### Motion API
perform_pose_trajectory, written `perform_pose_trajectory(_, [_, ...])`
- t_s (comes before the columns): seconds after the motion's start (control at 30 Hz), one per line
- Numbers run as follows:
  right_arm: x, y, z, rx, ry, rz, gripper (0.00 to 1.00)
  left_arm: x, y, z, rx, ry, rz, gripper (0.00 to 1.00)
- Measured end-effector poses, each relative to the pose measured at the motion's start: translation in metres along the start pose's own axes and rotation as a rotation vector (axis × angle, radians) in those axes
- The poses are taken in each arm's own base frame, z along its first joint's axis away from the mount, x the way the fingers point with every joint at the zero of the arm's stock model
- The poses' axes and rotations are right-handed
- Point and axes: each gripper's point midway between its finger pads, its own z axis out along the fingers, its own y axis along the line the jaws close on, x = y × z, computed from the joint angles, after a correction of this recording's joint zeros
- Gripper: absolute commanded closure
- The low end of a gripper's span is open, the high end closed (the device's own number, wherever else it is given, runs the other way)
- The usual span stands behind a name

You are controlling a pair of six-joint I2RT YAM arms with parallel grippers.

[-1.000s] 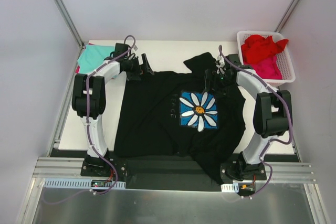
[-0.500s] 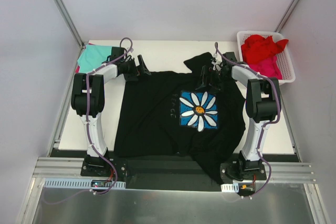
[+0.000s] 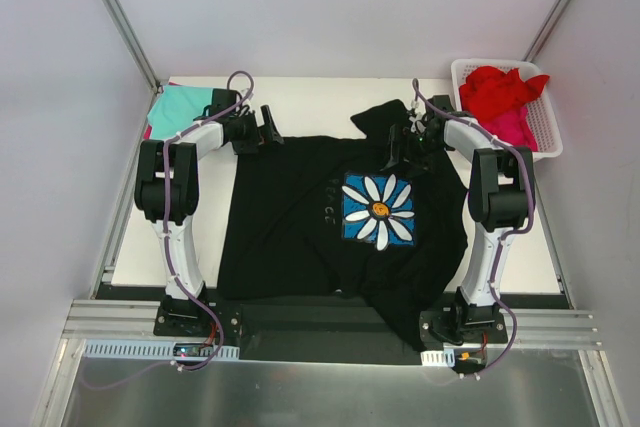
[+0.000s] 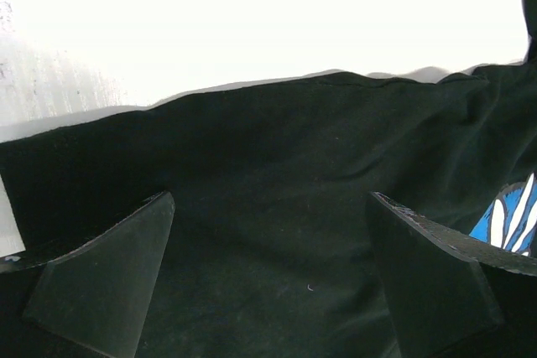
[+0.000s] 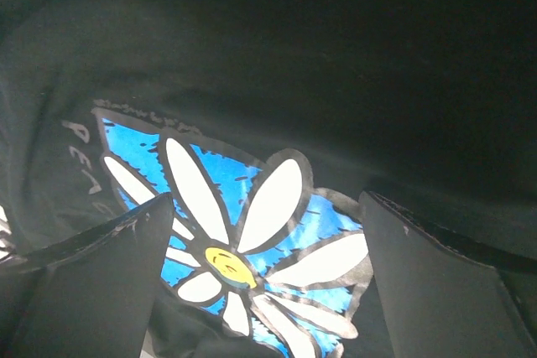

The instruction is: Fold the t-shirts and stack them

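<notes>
Top external: right fingers (image 5: 84,291), spread like left fingers (image 4: 92,282), moved farther up black t-shirt (image 3: 290,217).

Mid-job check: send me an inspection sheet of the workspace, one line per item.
surface: white table, largely covered by cloth.
job's things: black t-shirt spread out, flower print facing up, far right part bunched; teal t-shirt at the far left corner; red t-shirt and pink t-shirt heaped in the white basket.
clutter: nothing seen.
grippers: left gripper open over the black t-shirt's far left edge; right gripper open by the flower print; neither holds anything.
cables: purple cables run along both arms, looped near the wrists.
surroundings: white walls, metal frame posts.
</notes>
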Motion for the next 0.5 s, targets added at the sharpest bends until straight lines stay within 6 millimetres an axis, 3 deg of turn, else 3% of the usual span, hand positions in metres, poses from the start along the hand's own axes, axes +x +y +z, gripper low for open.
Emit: perform_pose_trajectory(0.5, [0.001,-0.016,-0.005,0.09,0.01,-0.011,0.04,-0.008,0.023,-0.008,-0.112,-0.034,0.029,0.01])
